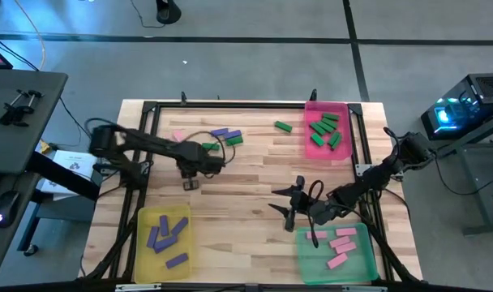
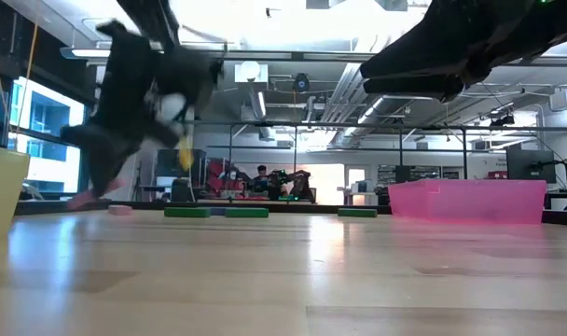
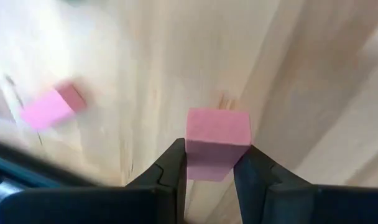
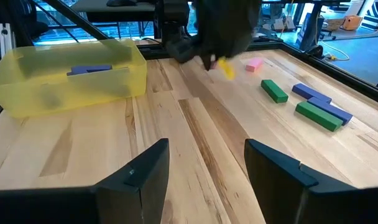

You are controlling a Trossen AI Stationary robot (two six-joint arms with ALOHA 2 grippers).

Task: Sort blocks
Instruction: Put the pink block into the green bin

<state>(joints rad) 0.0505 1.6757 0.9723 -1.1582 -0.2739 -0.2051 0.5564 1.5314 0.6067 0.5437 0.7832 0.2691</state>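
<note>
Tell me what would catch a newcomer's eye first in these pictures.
First, the left gripper, over the middle-left of the wooden table, closed on a small pink rectangular block. Next, the three translucent trays: the yellow tray with purple blocks at the front left, the green tray with pink blocks at the front right, and the pink tray with green blocks at the back right. The right gripper waits open near the green tray.

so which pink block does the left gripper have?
The pink block between the left gripper's fingers, jaws closed on it; the other loose pink block lies apart on the table.
</note>
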